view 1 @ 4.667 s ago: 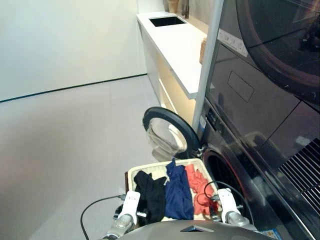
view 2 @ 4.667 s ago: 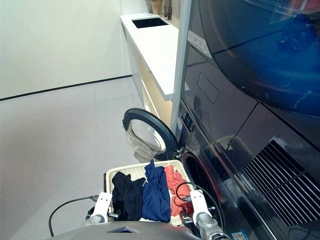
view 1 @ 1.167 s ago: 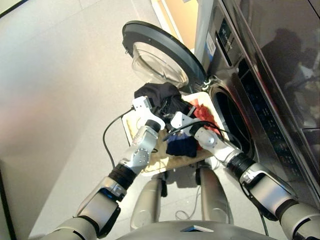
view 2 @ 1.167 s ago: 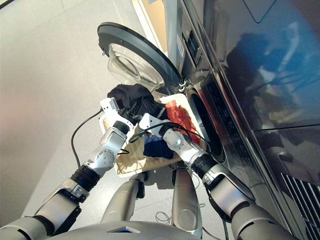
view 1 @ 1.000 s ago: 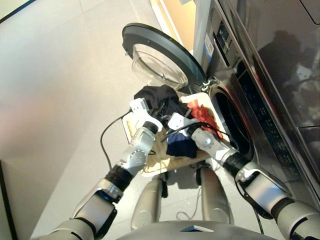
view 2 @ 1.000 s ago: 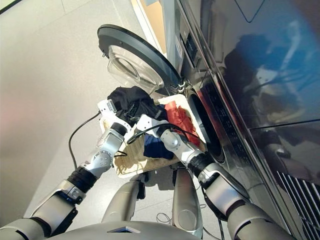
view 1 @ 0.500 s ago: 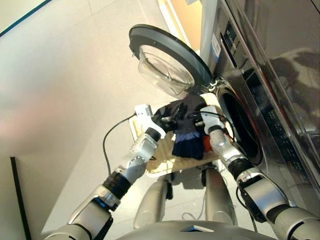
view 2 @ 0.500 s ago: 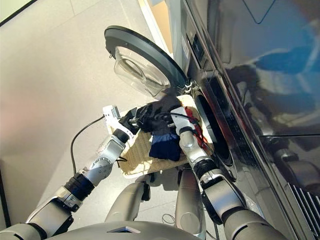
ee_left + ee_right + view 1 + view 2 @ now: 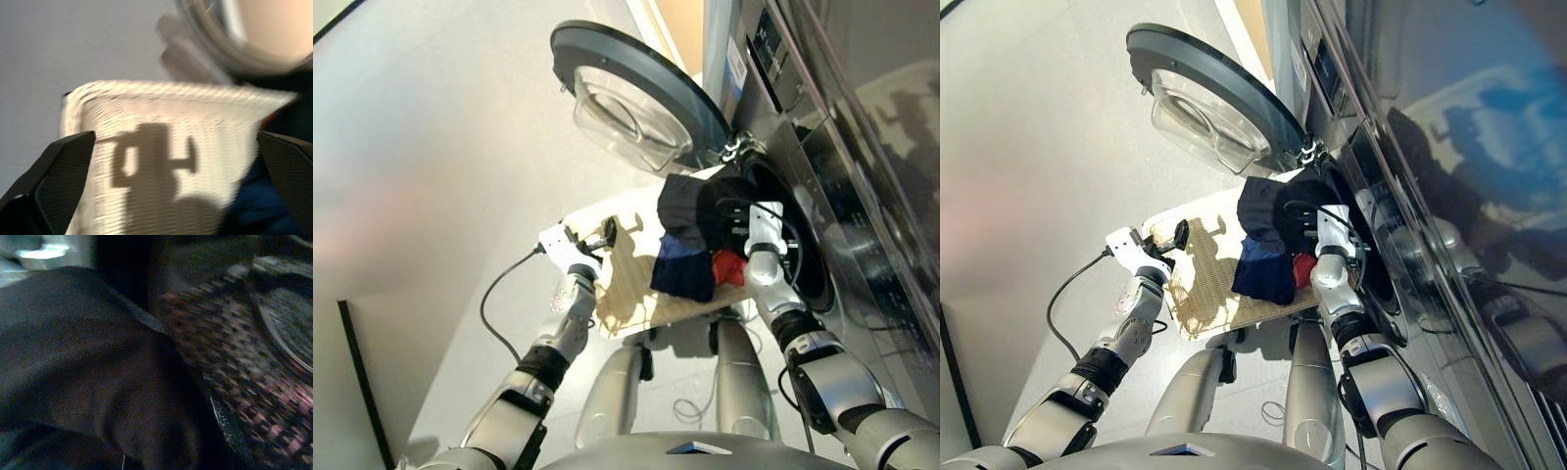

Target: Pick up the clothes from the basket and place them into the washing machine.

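The cream basket [image 9: 617, 286] stands in front of the dark washing machine [image 9: 832, 176], whose round door [image 9: 636, 98] is swung open. A black garment [image 9: 690, 206] hangs at the porthole mouth [image 9: 803, 259], with my right gripper [image 9: 736, 213] shut on it; the cloth [image 9: 88, 372] hides the fingers in the right wrist view, with the drum [image 9: 274, 338] behind. The navy garment [image 9: 680, 274] and the red-orange one [image 9: 729, 266] lie at the basket's machine side. My left gripper [image 9: 603, 238] is open over the basket's far side and holds nothing [image 9: 175, 137].
The open door juts out over the floor just beyond the basket. A black cable [image 9: 494, 294] loops from my left gripper back to my left forearm. A dark upright strip [image 9: 357, 372] stands at the far left. A pale cabinet front [image 9: 680, 12] shows beyond the machine.
My left gripper has let go of the black garment and drawn back to the basket's far side. The right gripper has carried the black garment toward the porthole. The camera has also shifted.
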